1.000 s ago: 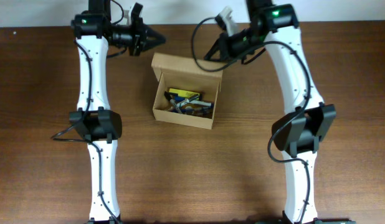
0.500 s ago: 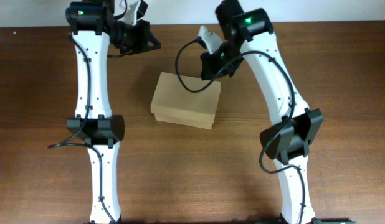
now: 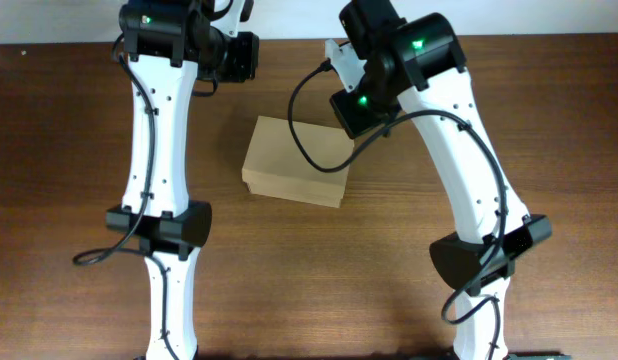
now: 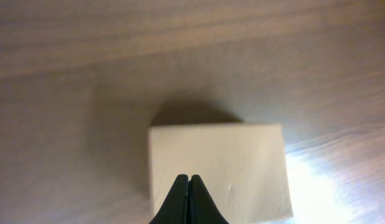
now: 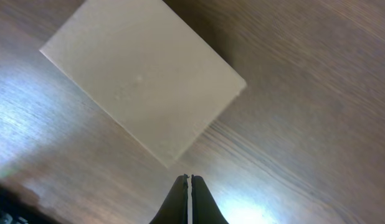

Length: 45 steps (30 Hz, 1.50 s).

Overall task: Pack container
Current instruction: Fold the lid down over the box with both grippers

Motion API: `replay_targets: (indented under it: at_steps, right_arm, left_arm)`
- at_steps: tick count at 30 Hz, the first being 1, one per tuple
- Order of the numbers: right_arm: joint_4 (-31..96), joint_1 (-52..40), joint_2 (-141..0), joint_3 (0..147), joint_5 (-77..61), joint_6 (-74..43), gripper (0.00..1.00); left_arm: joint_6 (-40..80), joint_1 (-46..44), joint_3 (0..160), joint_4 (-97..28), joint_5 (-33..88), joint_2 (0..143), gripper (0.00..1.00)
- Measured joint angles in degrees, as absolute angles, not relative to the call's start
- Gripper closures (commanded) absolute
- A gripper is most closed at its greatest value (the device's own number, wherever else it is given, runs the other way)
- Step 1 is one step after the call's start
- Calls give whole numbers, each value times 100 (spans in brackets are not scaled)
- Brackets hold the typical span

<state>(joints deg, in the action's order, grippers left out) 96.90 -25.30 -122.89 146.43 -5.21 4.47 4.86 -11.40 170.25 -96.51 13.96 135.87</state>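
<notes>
The container (image 3: 296, 160) is a small tan cardboard box with its flap lid shut, lying at the middle of the wooden table. It also shows in the left wrist view (image 4: 217, 165) and the right wrist view (image 5: 142, 78). My left gripper (image 4: 189, 180) is shut and empty, raised above the box's far left side. My right gripper (image 5: 188, 180) is shut and empty, raised above the table beside the box's far right corner. The box's contents are hidden under the lid.
The brown wooden table (image 3: 389, 270) surrounds the box. A white wall edge (image 3: 549, 15) runs along the back. Both arm bases stand at the front edge.
The box lid went from open, showing items inside, to shut. Both grippers then lifted up and away from the box; the left arm rose more.
</notes>
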Motion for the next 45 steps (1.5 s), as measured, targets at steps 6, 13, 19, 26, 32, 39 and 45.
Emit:
replay_targets:
  at_steps: [6,13,19,26,32,39,45]
  right_arm:
    - [9697,-2530,-12230,14643,-375,425,96]
    - [9384,-2528,-12230,14508,-338,423,96]
    - [8943,-2528,-12232,13684,-379,318,96]
    - [8250,-2528,-12328,12171,-749,294,96]
    - [7706,-2528,-12350,11358,-1037,279,96]
    - [7194,-2517,-12173,10836,-1131,279,96]
    - [6973,-2508,-12090,10696,-1194,274,96]
  left_arm:
    - [460,-1216,15130,-9620,558,12283,98]
    - [279,-1234,13214,-8342,292,11323,98]
    - [84,-1253,11369,-7057,781,11511,98]
    - [16,-1256,10269,-6541,1129,11622,98]
    - [-1,-1282,9931,-6276,1188,11590,98]
    - [-3,-1413,9754,-6121,1181,11502,97]
    - [-3,-1505,9778,-6128,1151,11498,98]
